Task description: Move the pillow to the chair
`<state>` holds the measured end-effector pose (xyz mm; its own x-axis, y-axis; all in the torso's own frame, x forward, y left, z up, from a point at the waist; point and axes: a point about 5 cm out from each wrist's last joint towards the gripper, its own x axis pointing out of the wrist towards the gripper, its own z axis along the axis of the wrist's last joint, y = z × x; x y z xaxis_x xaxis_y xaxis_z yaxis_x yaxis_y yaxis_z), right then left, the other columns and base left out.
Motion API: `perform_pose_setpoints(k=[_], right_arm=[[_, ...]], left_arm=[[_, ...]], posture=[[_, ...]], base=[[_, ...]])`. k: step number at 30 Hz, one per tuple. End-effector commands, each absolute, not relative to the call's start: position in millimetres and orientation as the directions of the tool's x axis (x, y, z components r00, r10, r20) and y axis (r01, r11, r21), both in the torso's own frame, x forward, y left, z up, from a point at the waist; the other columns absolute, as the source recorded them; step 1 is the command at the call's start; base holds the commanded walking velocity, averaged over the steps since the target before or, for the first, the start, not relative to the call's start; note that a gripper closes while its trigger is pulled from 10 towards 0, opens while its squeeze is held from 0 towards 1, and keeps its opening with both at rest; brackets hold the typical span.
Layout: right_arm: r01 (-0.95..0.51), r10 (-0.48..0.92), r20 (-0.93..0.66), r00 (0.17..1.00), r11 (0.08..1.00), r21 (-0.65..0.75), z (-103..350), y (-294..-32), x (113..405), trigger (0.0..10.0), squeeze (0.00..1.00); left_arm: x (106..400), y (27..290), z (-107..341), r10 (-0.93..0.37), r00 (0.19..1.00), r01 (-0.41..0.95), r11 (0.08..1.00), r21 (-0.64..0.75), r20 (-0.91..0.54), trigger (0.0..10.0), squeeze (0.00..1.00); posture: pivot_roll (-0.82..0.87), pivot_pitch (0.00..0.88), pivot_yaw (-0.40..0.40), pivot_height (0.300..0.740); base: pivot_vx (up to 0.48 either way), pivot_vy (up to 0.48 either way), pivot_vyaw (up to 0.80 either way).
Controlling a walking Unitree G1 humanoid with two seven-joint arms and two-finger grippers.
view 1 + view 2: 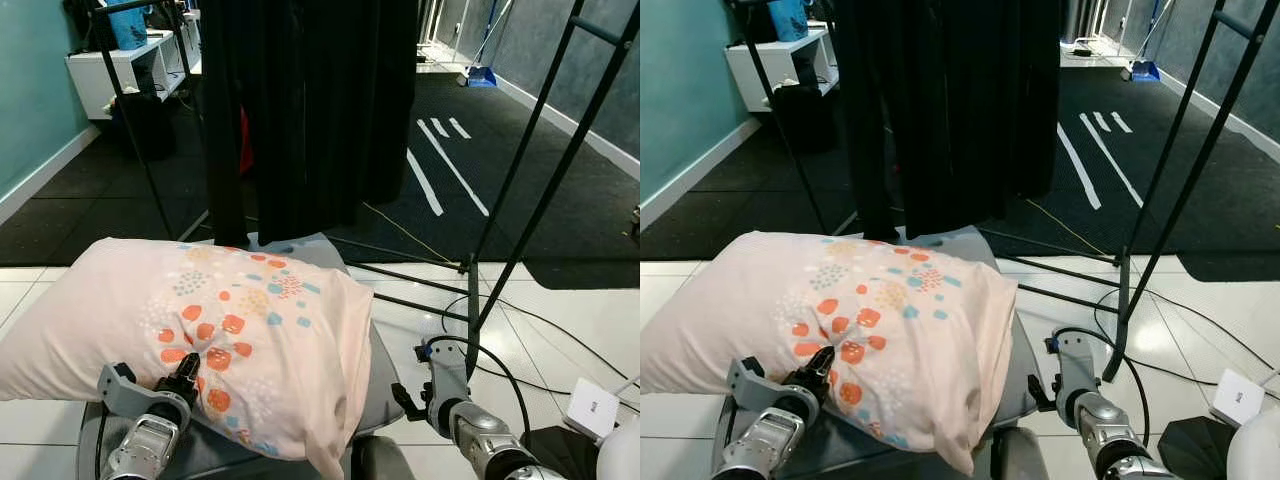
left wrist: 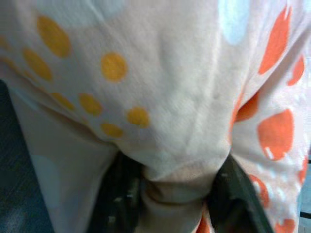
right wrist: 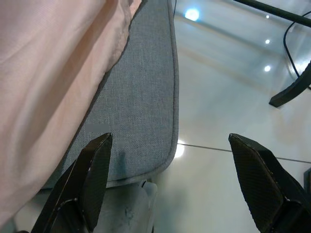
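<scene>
While bunched, soft pillow between pincer fingers.

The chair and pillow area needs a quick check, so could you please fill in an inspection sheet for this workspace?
Surface: grey chair seat, on white tiles.
Job's things: pillow lies on the seat, overhanging its left side.
Clutter: white box on the floor.
Hands: left hand pinches a fold of pillow; right hand open beside the seat edge.
Cables: black cable across the tiles.
Surroundings: black curtain, metal frame.
</scene>
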<state>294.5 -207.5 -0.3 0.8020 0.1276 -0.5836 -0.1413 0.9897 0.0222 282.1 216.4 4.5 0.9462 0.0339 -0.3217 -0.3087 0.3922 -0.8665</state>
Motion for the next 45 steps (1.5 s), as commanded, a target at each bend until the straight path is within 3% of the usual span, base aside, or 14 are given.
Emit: perform_pose_setpoints(k=[1,10,21,26,28,30,34,41,45], right_arm=[[-0.14,0.132,-0.574,0.808,0.99,0.031,-1,-206,294,10.0,0.0],[-0.144,0.137,-0.576,0.806,0.989,0.034,-2,-205,293,10.0,0.0],[-0.134,0.141,-0.568,0.811,0.989,0.054,-1,-205,293,10.0,0.0],[-0.133,0.147,-0.559,0.816,0.989,0.066,-1,-205,294,10.0,0.0],[-0.129,0.146,-0.554,0.819,0.989,0.07,-1,-205,294,10.0,0.0],[-0.129,0.146,-0.554,0.819,0.989,0.07,-1,-205,294,10.0,0.0],[-0.127,0.148,-0.548,0.824,0.989,0.076,0,-204,294,10.0,0.0],[-0.124,0.166,-0.532,0.831,0.986,0.114,0,-202,294,10.0,0.0],[-0.134,0.165,-0.507,0.846,0.986,0.097,11,-210,302,10.0,0.0]], left_arm=[[289,216,11,0.028,0.958,-0.274,0.4,-0.875,-0.287,0.0,0.0],[291,222,13,0.062,0.959,-0.28,0.391,-0.877,-0.278,0.0,0.0],[306,243,45,0.116,0.984,-0.172,0.378,-0.91,-0.138,0.0,0.0],[318,250,88,0.128,0.99,0.006,0.366,-0.93,0.056,0.0,0.0],[322,255,128,0.126,0.969,0.151,0.377,-0.914,0.212,0.0,0.0],[322,255,128,0.126,0.969,0.151,0.377,-0.914,0.212,0.0,0.0],[321,246,174,0.074,0.924,0.321,0.38,-0.867,0.375,0.0,0.0],[312,227,191,-0.02,0.902,0.41,0.353,-0.841,0.431,0.0,0.0],[298,199,207,-0.158,0.85,0.525,0.328,-0.785,0.502,0.0,0.0]], posture=[[-0.31,0.074,-0.02,0.455],[-0.3,0.066,-0.016,0.455],[-0.3,0.059,-0.014,0.455],[-0.29,0.06,-0.018,0.455],[-0.29,0.052,-0.011,0.455],[-0.29,0.052,-0.011,0.455],[-0.28,0.056,-0.014,0.455],[-0.27,0.056,-0.016,0.47],[-0.27,0.055,-0.017,0.485]], base=[[0.0,0.0,0.0],[0.0,0.0,0.0],[0.0,0.0,0.0],[0.0,0.0,0.0],[0.0,0.0,0.0],[0.0,0.0,0.0],[0.0,0.0,0.0],[0.0,0.0,0.0],[0.0,0.0,0.0]])
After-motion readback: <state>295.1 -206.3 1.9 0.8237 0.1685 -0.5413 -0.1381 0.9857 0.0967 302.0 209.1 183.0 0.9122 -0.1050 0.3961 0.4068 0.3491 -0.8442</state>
